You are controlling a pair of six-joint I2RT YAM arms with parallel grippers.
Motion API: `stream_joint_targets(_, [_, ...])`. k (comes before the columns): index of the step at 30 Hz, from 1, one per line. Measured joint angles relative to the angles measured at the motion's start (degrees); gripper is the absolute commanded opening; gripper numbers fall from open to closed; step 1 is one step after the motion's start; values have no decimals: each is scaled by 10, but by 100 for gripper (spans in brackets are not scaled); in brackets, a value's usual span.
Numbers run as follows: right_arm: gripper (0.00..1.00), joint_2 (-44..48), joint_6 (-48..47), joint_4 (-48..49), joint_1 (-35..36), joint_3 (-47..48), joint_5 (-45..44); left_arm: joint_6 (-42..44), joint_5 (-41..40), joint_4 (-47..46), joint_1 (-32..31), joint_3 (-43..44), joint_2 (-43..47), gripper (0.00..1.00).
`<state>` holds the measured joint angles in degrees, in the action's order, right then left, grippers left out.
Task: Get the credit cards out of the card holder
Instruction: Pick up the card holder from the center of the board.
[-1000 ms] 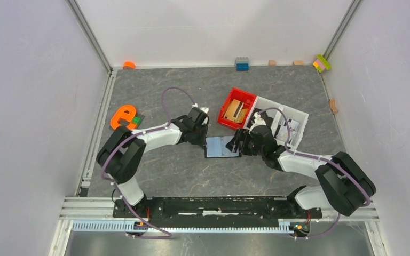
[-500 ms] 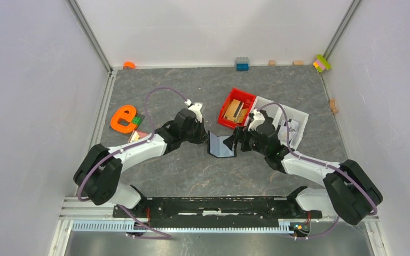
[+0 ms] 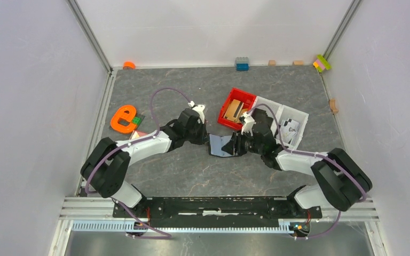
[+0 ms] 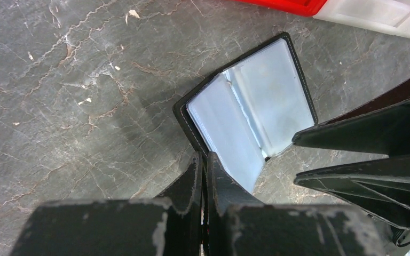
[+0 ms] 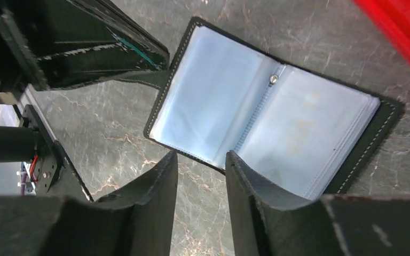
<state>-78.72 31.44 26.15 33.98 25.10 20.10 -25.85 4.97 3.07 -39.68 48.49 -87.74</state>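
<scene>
Card holder lies open at mid-tabletop, pale sleeves up, left flap tilted up. Left end effector is at its 9 o'clock, fingers almost closed and pinching the flap edge. Right end effector is at 3 o'clock, narrowly parted, holding nothing, tips just beside the holder.

left claw and right claw flank the card holder, red bin just behind, near side open.
</scene>
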Motion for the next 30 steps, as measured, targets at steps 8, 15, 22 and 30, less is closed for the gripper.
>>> stream_joint_targets(8, [15, -70, -5, -13, 0, 27, 19, -1, 20, -2, 1, 0, -5, 6])
stream_joint_targets(15, [12, -77, -22, -52, 0, 50, -9, -7, 48, -17, 4, 0, -5, 2])
stream_joint_targets(22, [50, -59, -48, -99, 0, 64, -19, -11, 45, -20, 7, -4, 2, 2])
stream_joint_targets(30, [98, 50, -64, -103, 0, 38, -80, -10, 6, -43, 3, -50, 87, 2])
